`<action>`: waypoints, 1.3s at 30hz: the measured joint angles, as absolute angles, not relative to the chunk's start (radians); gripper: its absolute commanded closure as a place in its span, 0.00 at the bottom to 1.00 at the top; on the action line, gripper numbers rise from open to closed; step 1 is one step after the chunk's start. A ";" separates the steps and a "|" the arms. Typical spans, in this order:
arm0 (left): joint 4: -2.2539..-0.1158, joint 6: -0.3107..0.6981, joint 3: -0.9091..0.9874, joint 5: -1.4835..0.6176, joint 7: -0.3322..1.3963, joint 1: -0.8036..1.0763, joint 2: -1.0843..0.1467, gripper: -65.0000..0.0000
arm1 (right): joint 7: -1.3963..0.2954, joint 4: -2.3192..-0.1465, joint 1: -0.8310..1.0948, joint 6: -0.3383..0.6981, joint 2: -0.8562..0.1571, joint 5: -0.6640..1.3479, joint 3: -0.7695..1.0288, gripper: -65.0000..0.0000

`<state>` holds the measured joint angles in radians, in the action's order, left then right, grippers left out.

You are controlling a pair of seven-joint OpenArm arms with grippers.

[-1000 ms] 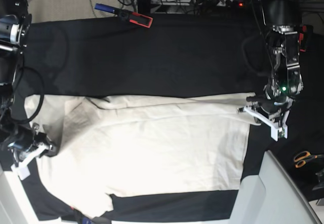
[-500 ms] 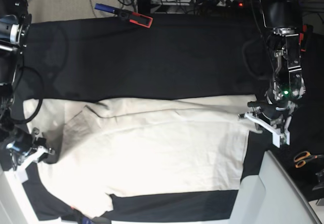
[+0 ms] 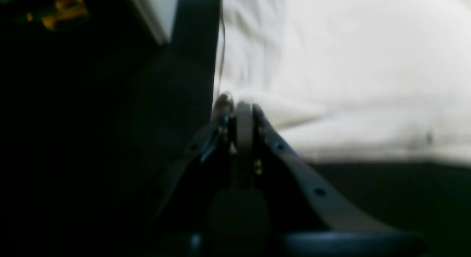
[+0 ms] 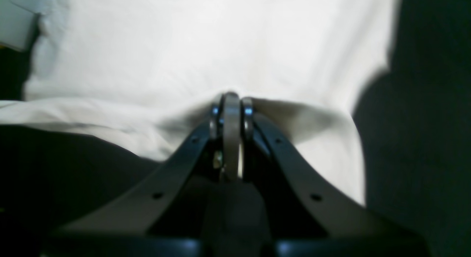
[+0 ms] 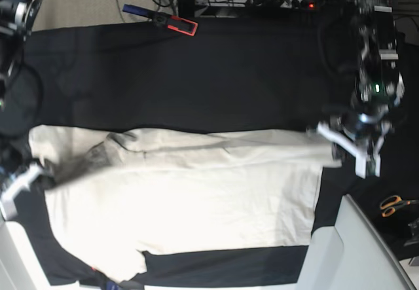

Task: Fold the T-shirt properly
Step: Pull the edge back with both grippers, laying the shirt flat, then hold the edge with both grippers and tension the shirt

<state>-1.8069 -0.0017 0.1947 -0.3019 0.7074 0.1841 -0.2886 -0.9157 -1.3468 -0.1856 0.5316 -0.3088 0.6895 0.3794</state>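
Observation:
The cream T-shirt (image 5: 196, 192) lies spread lengthwise on the black table cloth (image 5: 196, 74), its far part folded over as a long band. At the shirt's right end, my left gripper (image 5: 346, 147) is shut on the fabric. In the left wrist view the left gripper (image 3: 238, 106) pinches a raised ridge of T-shirt (image 3: 349, 65). At the left end my right gripper (image 5: 23, 177) is shut on the cloth too. In the right wrist view the right gripper (image 4: 230, 101) holds a tented fold of T-shirt (image 4: 220, 39).
A red and blue clamp (image 5: 167, 20) lies at the far edge of the black cloth. Orange-handled scissors (image 5: 395, 205) lie at the right, beside a pale grey panel (image 5: 357, 251). Cables and a power strip (image 5: 281, 2) run behind the table.
Both grippers have drawn apart with the shirt's ends still pinched, the right one moving left and up. The shirt is now stretched flatter and its far edge runs straighter.

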 measured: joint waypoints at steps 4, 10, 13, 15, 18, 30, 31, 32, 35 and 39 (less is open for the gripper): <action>-1.881 0.000 0.193 -0.310 0.707 0.266 -0.300 1.00 | -1.022 -1.460 -0.129 0.540 -0.294 0.696 0.438 1.00; -1.896 0.000 0.194 -0.302 0.708 0.396 -0.306 1.00 | -1.098 -1.578 -0.003 0.540 -0.253 0.698 0.539 1.00; -1.897 -0.001 0.195 -0.305 0.697 0.437 -0.305 1.00 | -1.138 -1.616 0.062 0.543 -0.202 0.698 0.599 1.00; -1.897 -0.001 0.195 -0.302 0.698 0.474 -0.308 1.00 | -1.145 -1.658 0.105 0.547 -0.178 0.703 0.621 1.00; -1.897 -0.001 0.195 -0.302 0.705 0.527 -0.307 1.00 | -1.150 -1.711 0.176 0.545 -0.165 0.698 0.628 1.00; -1.925 -0.001 0.195 -0.136 0.689 0.663 -0.294 1.00 | -1.145 -1.760 0.377 0.547 -0.142 0.757 0.682 1.00; -1.925 -0.001 0.197 -0.121 0.690 0.666 -0.282 1.00 | -1.145 -1.762 0.395 0.547 -0.142 0.774 0.690 1.00; -1.924 0.000 0.196 -0.105 0.696 0.669 -0.273 1.00 | -1.145 -1.762 0.407 0.547 -0.142 0.781 0.693 1.00; -1.924 0.004 0.220 -0.105 0.695 0.667 -0.268 1.00 | -1.151 -1.762 0.421 0.547 -0.139 0.779 0.692 1.00; -1.924 0.000 0.266 -0.098 0.693 0.659 -0.267 1.00 | -1.175 -1.763 0.422 0.547 -0.126 0.786 0.691 1.00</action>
<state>-1.9244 -0.0002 0.2665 -0.0978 0.6926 0.6594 -0.2668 -1.1751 -1.7626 0.4225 0.5468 -0.1261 0.7856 0.6907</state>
